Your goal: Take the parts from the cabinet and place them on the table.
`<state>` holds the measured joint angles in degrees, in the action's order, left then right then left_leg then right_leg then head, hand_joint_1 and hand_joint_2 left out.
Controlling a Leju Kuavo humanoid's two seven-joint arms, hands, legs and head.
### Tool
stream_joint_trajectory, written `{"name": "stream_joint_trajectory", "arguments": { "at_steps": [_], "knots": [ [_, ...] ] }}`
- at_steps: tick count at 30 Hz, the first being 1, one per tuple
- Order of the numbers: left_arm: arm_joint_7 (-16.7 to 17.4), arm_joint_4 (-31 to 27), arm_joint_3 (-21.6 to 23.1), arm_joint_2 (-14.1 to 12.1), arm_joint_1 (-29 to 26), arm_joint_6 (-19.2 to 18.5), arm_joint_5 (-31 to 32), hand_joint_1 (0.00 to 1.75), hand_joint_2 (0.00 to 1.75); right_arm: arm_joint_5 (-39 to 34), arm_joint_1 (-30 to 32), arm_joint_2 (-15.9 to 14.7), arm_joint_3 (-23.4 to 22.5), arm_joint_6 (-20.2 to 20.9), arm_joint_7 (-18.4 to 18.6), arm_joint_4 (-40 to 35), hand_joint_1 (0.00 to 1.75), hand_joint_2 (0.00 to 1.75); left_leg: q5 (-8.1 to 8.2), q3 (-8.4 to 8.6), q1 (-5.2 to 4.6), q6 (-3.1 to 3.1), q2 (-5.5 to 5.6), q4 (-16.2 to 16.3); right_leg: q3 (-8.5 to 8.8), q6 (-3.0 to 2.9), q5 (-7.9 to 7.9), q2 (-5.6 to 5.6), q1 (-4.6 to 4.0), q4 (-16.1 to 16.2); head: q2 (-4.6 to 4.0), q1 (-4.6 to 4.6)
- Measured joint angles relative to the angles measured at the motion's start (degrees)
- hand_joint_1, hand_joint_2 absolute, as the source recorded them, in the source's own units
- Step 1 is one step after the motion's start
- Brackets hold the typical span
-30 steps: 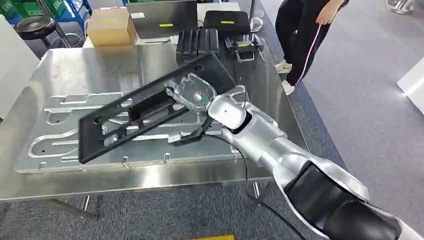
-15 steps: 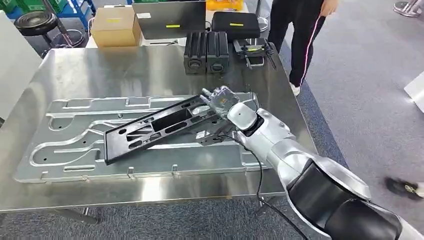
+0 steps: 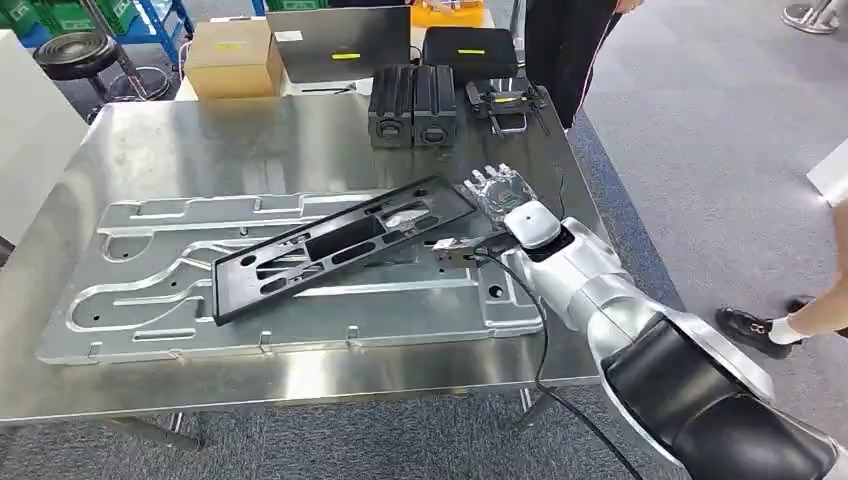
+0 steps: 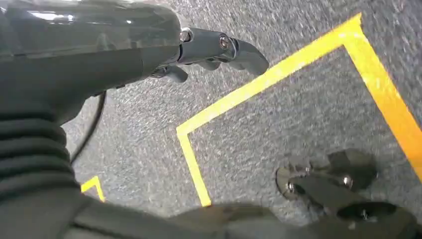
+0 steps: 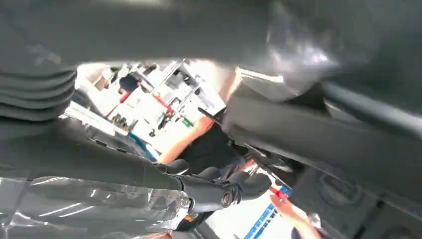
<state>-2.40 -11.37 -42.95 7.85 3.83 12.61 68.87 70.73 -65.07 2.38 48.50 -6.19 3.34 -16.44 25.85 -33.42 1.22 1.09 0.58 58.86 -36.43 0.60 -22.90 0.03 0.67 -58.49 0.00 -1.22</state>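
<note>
- Right hand [image 3: 503, 190] hovers just beside the far-right end of the black part [image 3: 340, 243]; fingers spread apart, palm down, holding nothing, apart from the part.
- Left hand [image 4: 199, 50] hangs over grey carpet with yellow floor tape [image 4: 278, 74]; fingers loosely extended, nothing in them.
- One black part: long flat frame with slots, lying diagonally on the large stamped metal panel [image 3: 150, 290], which lies flat on the steel surface [image 3: 150, 140].
- Far edge of the surface: two black ribbed cases [image 3: 414, 103] side by side, one cardboard box [image 3: 229, 55], one laptop [image 3: 340, 42], one black pouch [image 3: 468, 50], one small clamp tool [image 3: 508, 103].
- Person's legs [image 3: 560, 50] stand beyond the surface; another's shoe [image 3: 745, 328] at right.
</note>
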Motion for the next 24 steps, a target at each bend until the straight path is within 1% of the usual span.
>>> {"name": "stream_joint_trajectory", "arguments": {
  "at_steps": [2,3,4,5,6,7,8,9,10,11,12,13,14,15,16,17,18,19,20,21,22,23,24],
  "knots": [
    [0.6,0.0,-0.1,-0.1,0.0,-0.8,-0.2,0.00,0.00,-1.0,0.5,-1.2,-1.3,-3.9,-1.2,-0.1,0.00,0.00,-0.59,-0.27,-0.29,-0.90,0.06,0.0,-0.01,0.91,0.62,-0.01,0.19,0.4,0.00,0.02],
    [1.1,0.0,-0.3,-0.1,-0.1,-1.3,-0.4,0.00,0.00,-1.1,0.8,-2.0,-2.1,-6.4,-1.9,-0.5,0.00,0.00,-1.30,-0.46,0.12,-1.71,-0.08,-0.6,-0.20,1.26,0.27,0.06,0.37,0.1,0.00,0.02],
    [1.7,0.0,-0.4,-0.1,0.0,-2.0,-0.3,0.00,0.00,-1.0,1.1,-3.3,-2.9,-8.4,-2.4,-0.9,0.00,0.00,-1.79,-0.77,0.03,-2.16,-0.14,-0.8,-0.70,1.51,-1.69,0.01,0.52,-1.1,0.00,0.02],
    [2.2,0.0,-0.5,-0.1,-0.1,-2.6,-0.1,0.00,0.00,-0.4,1.5,-4.6,-3.5,-10.1,-2.5,-1.8,0.00,0.00,-2.25,-1.26,-0.01,-2.60,-0.12,-0.8,-1.81,1.62,-4.67,0.00,0.56,-4.1,0.00,0.02],
    [2.3,0.0,-0.5,-0.2,-0.2,-3.5,0.3,0.00,0.00,0.5,1.9,-6.8,-4.3,-11.7,-2.5,-3.2,0.00,0.00,-2.72,-1.96,-0.13,-2.86,-0.06,-0.8,-3.48,1.83,-7.99,0.02,0.55,-8.9,0.00,0.02],
    [2.1,0.0,-0.5,-0.2,-0.3,-4.0,0.8,0.00,0.00,1.5,2.5,-8.9,-5.2,-11.8,-2.5,-5.3,0.00,0.00,-3.19,-2.59,-0.25,-2.94,0.07,-0.8,-4.80,1.99,-10.33,0.02,0.56,-13.2,0.00,0.02],
    [1.6,0.0,-0.5,-0.1,-0.4,-4.3,1.5,0.00,0.00,2.8,3.7,-11.7,-6.5,-10.8,-2.5,-8.7,0.00,0.00,-3.73,-3.33,-0.36,-3.04,0.20,-0.7,-5.59,2.09,-11.74,0.02,0.55,-16.6,0.00,0.02],
    [0.8,0.0,-0.3,0.0,-0.4,-4.4,2.2,0.00,0.00,3.7,5.0,-14.4,-8.2,-9.9,-2.6,-12.3,0.00,0.00,-4.15,-3.98,-0.42,-3.08,0.34,-0.6,-5.13,2.07,-11.39,0.02,0.54,-17.2,0.00,0.02],
    [-0.1,0.0,-0.1,0.1,-0.5,-4.4,2.9,0.00,0.00,3.8,6.4,-17.5,-10.2,-9.0,-3.5,-16.5,0.00,0.00,-4.62,-4.66,-0.50,-3.12,0.45,-0.5,-3.39,1.97,-9.89,0.01,0.54,-15.4,0.00,0.02],
    [-0.7,0.0,0.2,0.4,-0.5,-4.2,3.4,0.00,0.00,3.0,7.9,-21.1,-12.7,-8.2,-4.9,-21.6,0.00,0.00,-5.06,-5.28,-0.60,-3.16,0.62,-0.5,-0.70,1.77,-7.95,0.00,0.51,-11.7,0.00,0.02],
    [-1.4,0.0,0.5,0.7,-0.4,-4.2,3.8,0.00,0.00,0.5,9.7,-25.2,-15.7,-8.4,-6.4,-27.2,0.00,0.00,-5.51,-5.81,-0.67,-3.14,0.76,-0.4,3.01,1.45,-6.38,-0.04,0.39,-6.5,0.00,0.02],
    [-1.7,0.0,0.7,1.0,-0.2,-3.9,4.0,0.00,0.00,-3.2,12.2,-29.3,-18.8,-9.3,-7.9,-32.7,0.00,0.00,-5.96,-6.06,-0.70,-3.14,1.01,-0.4,6.75,0.95,-6.35,-0.27,-0.01,-1.6,0.00,0.02],
    [-1.8,0.0,1.0,1.3,0.0,-3.8,4.3,0.00,0.00,-7.9,16.9,-34.2,-23.1,-11.4,-9.1,-38.8,0.00,0.00,-6.40,-6.42,-0.95,-2.89,1.73,-0.4,8.54,0.92,-7.69,-1.18,-0.48,2.3,0.00,0.02],
    [-1.7,0.0,1.2,1.5,0.2,-3.6,4.4,0.00,0.00,-12.3,23.1,-38.3,-28.6,-14.3,-10.5,-45.1,0.00,0.00,-7.06,-6.01,-0.55,-2.61,2.27,-1.1,8.40,1.05,-6.54,-1.76,-0.75,1.9,0.00,-0.07],
    [-1.3,0.0,1.4,1.6,0.5,-3.3,4.4,0.00,0.00,-16.3,32.7,-40.3,-36.9,-17.7,-13.4,-52.7,0.00,0.00,-7.64,-5.79,-0.08,-2.22,3.22,-1.4,8.86,0.71,-6.29,-1.99,-1.05,2.8,0.00,-0.02],
    [-0.9,0.0,1.4,1.6,0.6,-3.2,4.2,0.00,0.00,-18.6,42.1,-41.1,-45.8,-20.7,-17.7,-60.0,0.00,0.00,-8.11,-5.90,0.07,-1.73,3.82,-2.1,9.33,0.50,-6.15,-2.49,-1.60,3.2,0.00,0.35],
    [-0.4,0.0,1.4,1.5,0.3,-3.1,4.0,0.00,0.00,-18.8,50.3,-39.3,-53.0,-22.6,-22.1,-65.6,0.00,0.00,-8.48,-5.90,-0.11,-1.00,4.09,-2.7,9.21,-0.47,-5.18,-2.87,-1.10,4.3,0.00,0.33],
    [0.3,0.0,1.4,1.4,0.4,-2.8,3.3,0.00,0.00,-17.9,55.8,-34.5,-61.4,-25.5,-27.8,-71.5,0.00,0.00,-6.24,-5.94,0.12,-0.91,2.42,-1.9,8.90,-0.74,-4.20,-3.08,-0.96,4.9,0.00,0.33],
    [0.8,0.0,1.3,1.3,0.4,-2.5,2.6,0.00,0.00,-16.6,60.7,-30.3,-67.0,-27.8,-31.0,-75.2,0.00,0.00,-2.49,-6.48,-0.01,-0.73,1.16,0.6,8.30,-1.27,-3.59,-2.65,-0.79,5.2,0.00,0.31],
    [1.2,0.0,1.0,1.2,0.4,-2.1,1.5,0.00,0.00,-15.4,65.1,-26.3,-71.2,-30.0,-33.3,-77.5,0.00,0.00,1.71,-7.36,-0.02,-0.37,0.55,4.5,7.51,-1.32,-3.07,-2.57,-0.60,5.1,0.00,0.31],
    [1.4,0.0,0.4,1.1,0.3,-1.7,0.5,0.00,0.00,-14.5,68.4,-22.1,-74.7,-31.7,-35.0,-78.6,0.00,0.00,5.14,-8.26,-0.01,0.00,0.23,9.3,6.62,-1.32,-2.44,-2.33,-0.47,4.9,0.00,0.33],
    [1.5,0.0,-0.1,1.0,0.2,-1.4,-0.2,0.00,0.00,-13.7,69.9,-19.0,-76.5,-32.6,-35.5,-78.6,0.00,0.00,6.69,-8.60,0.01,0.25,-0.03,13.1,5.65,-1.38,-1.87,-2.15,-0.44,4.8,0.00,0.33],
    [1.8,0.0,-0.6,1.0,0.0,-1.2,-0.6,0.00,0.00,-13.2,70.8,-15.7,-77.6,-33.1,-35.5,-78.2,0.00,0.00,6.25,-8.20,0.01,0.43,-0.16,15.5,4.57,-1.39,-1.20,-1.74,-0.37,4.5,0.00,0.31]
  ]
}}
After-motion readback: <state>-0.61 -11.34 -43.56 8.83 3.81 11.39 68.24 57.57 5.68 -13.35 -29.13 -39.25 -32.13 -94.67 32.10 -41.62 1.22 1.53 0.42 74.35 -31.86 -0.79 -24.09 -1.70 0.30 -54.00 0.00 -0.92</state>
